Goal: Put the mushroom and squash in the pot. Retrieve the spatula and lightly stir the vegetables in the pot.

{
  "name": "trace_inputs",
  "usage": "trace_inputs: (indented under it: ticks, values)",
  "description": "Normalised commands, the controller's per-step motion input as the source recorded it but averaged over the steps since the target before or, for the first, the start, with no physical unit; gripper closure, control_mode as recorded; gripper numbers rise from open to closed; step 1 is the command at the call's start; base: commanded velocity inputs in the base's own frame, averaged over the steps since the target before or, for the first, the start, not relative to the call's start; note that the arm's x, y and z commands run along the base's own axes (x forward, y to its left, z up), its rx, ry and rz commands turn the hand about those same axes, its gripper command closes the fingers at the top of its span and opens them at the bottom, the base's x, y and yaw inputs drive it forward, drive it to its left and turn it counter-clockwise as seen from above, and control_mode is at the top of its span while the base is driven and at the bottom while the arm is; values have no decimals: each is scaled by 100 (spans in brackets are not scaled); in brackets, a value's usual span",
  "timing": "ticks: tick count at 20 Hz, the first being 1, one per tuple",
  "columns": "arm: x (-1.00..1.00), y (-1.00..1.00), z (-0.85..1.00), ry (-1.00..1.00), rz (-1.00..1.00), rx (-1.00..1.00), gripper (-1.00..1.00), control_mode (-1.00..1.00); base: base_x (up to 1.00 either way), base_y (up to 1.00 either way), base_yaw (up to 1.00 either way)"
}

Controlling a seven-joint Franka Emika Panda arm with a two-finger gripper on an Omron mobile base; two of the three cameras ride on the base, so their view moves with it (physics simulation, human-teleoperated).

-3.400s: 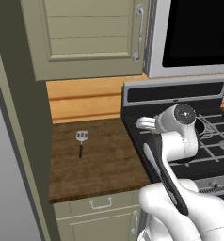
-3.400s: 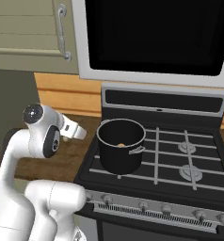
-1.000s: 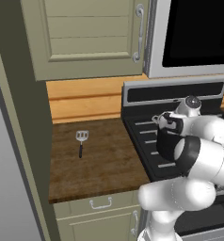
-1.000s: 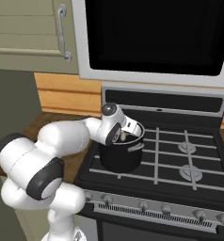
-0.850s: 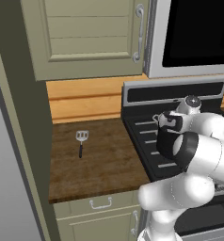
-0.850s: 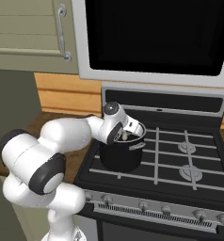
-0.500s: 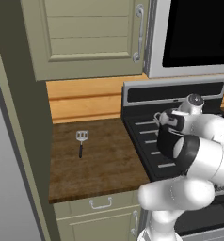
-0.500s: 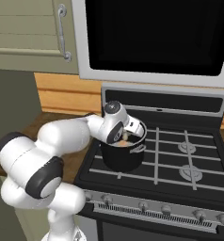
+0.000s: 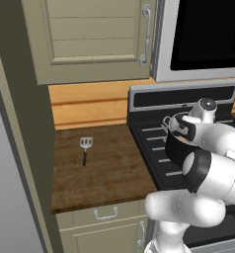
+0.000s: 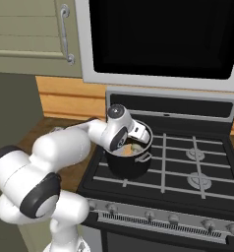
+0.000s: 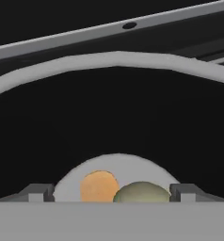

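Observation:
My gripper hangs in the mouth of the black pot, its fingertips spread wide, open and holding nothing. On the pot's pale floor below lie the orange squash and, right beside it, the dull beige mushroom. From the right base the pot stands on the stove's front left burner with the hand dipped into it. The spatula lies flat on the wooden counter left of the stove, black handle toward the front, far from the gripper.
The black stove has grates and free burners to the right of the pot. A microwave hangs above it and a cabinet above the counter. A tall panel bounds the counter on the left.
The arm swung from over the counter to the pot. In the last second the hand stayed in the pot's mouth and the fingers spread apart.

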Motion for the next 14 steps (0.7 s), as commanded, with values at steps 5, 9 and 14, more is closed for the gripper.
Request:
trace_inputs:
  ticks: [5,9,14]
  values:
    - [0,0,27,0,0,0,-100,-100,0,0,0]
    - [1,0,6,8,0,0,-100,-100,0,0,0]
    - [25,0,-27,34,0,2,-100,-100,0,0,0]
